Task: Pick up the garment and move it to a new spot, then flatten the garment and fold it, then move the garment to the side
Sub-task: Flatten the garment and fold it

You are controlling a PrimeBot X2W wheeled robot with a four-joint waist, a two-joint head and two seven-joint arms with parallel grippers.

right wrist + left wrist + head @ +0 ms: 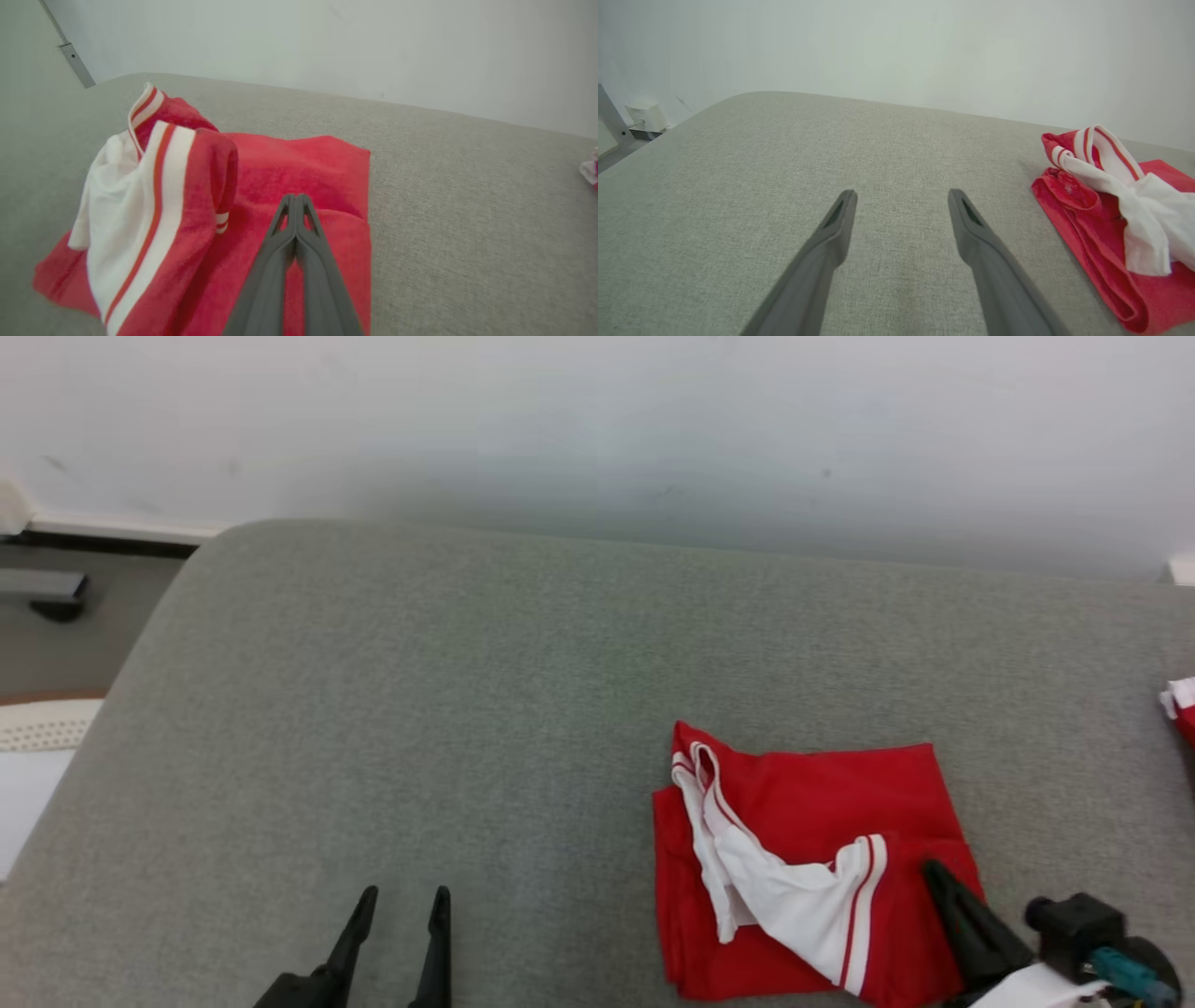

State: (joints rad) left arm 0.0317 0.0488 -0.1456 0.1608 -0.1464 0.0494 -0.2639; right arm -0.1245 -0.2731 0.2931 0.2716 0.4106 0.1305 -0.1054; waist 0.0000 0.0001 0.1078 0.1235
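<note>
Our right end effector (pixel 295 198) has its two fingers pressed tight together, tips hovering over the red cloth near the garment's (pixel 822 793) right-hand edge. Whether a fold of cloth is nipped between them we cannot tell, since the fingers hide the spot where they meet. Our left end effector (pixel 403 896) holds nothing, its fingers spread wide over bare grey fabric, well apart from the garment.

The garment, red with white striped trim, lies on the near right part of the grey padded worktop (pixel 420 691). It sits in a rough square of doubled layers, with a white section rumpled across the top.

We judge this fits two stages: a loose heap to be carried, spread and folded, or an untidy fold gripped for shifting aside. The pictures do not settle which.

The garment's near edge runs off the bottom of the head view, and its lower layers are covered. At the far right edge a second red-and-white scrap (pixel 1181 705) is cut off, and we cannot make out what it is.
</note>
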